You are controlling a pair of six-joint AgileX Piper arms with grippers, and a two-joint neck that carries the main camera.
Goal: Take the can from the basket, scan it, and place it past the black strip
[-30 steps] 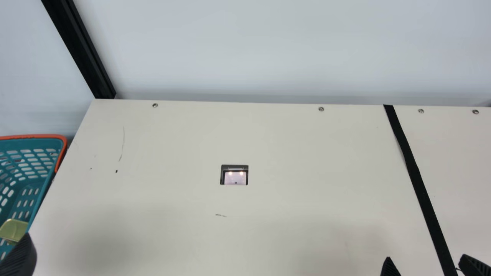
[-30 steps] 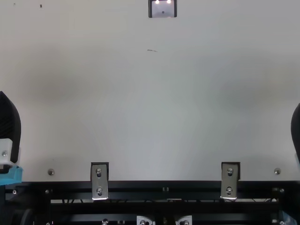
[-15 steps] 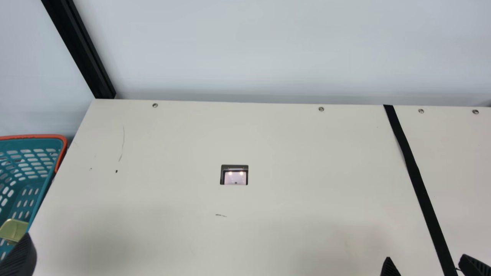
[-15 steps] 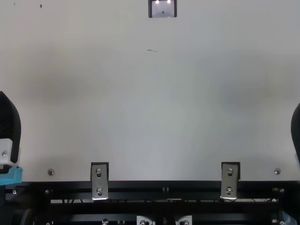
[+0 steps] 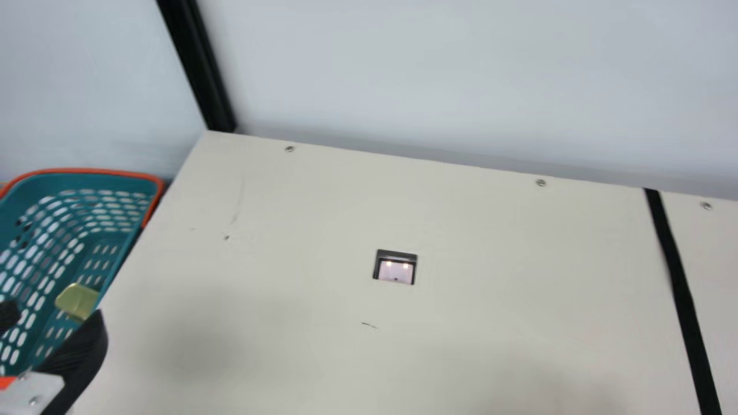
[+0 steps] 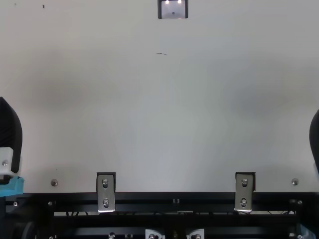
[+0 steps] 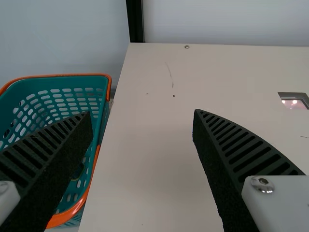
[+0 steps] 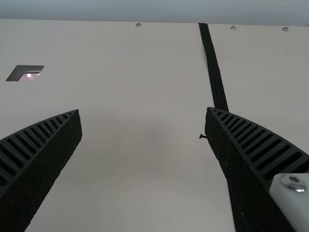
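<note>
Can [image 5: 78, 301]: in the basket [image 5: 86, 170], gold-green, close to the wall on the table side, main view. Outline partly seen; whether it lies flat or leans, cannot tell. Left gripper [image 7: 142, 113]: fingers spread wide, nothing between them; in the main view they stand by the basket. Right gripper [image 8: 143, 110]: likewise parted, no load, on the side of the black strip [image 5: 680, 276]. Step in hand, judged: pick-up by the left, the nearer of the two; nothing scanned so far. Handling, estimated: smooth metal skin, probably slick against the ribbed pads; stiff if sealed and full, with a thin wall that could dent if empty. Fill unknown, so weight unknown; assume moderate and close with steady, moderate force. Proposed hold: across the round body near mid-height, one finger on each flank, axis square to the fingers so it does not roll out of the pinch. Avoid the ends: a rim grip would give little contact and let the can swing. Caution: the near wall leaves little room on one side; a finger may snag in the lattice or push the can along it. Keep the hold narrow enough to leave the printed flank free for the scanner window [image 5: 396, 268]; a code under a finger would probably not read.
</note>
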